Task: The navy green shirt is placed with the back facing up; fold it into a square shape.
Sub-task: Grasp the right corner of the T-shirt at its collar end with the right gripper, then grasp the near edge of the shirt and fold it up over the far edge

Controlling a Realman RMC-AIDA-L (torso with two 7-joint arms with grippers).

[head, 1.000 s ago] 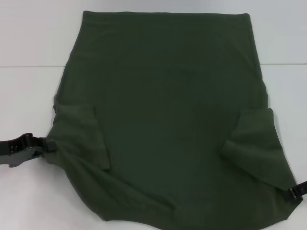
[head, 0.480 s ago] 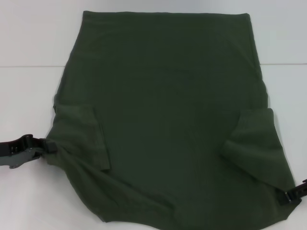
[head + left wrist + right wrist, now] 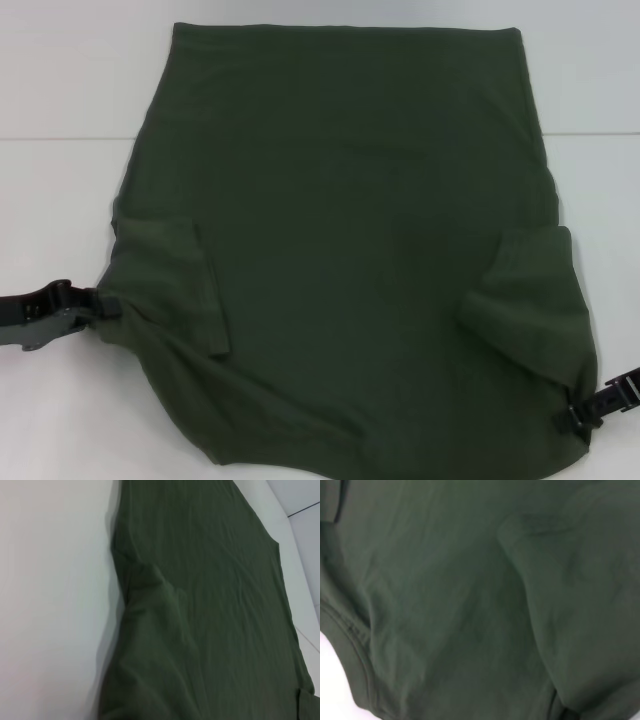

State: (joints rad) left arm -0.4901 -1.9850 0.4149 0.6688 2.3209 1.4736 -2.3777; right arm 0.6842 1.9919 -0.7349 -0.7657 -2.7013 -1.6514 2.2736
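The navy green shirt (image 3: 350, 250) lies spread on the white table (image 3: 50, 200), plain side up, hem at the far end. Both short sleeves are folded in over the body, one (image 3: 175, 285) on the left, the other (image 3: 530, 300) on the right. My left gripper (image 3: 105, 304) is at the shirt's left edge near the shoulder, shut on a pinch of cloth. At the near right corner my right gripper (image 3: 576, 418) is open at the edge. The left wrist view shows the shirt (image 3: 210, 605) beside bare table. Green cloth (image 3: 470, 580) and a hem fill the right wrist view.
White table surface (image 3: 600, 180) lies on both sides of the shirt and beyond it. A thin seam line (image 3: 60, 138) crosses the table behind the shirt's middle. The shirt's near edge runs out of the head view.
My right gripper has moved inward and toward me, shifting the shirt's near right corner with it. The left gripper has stayed still with its pinch of cloth.
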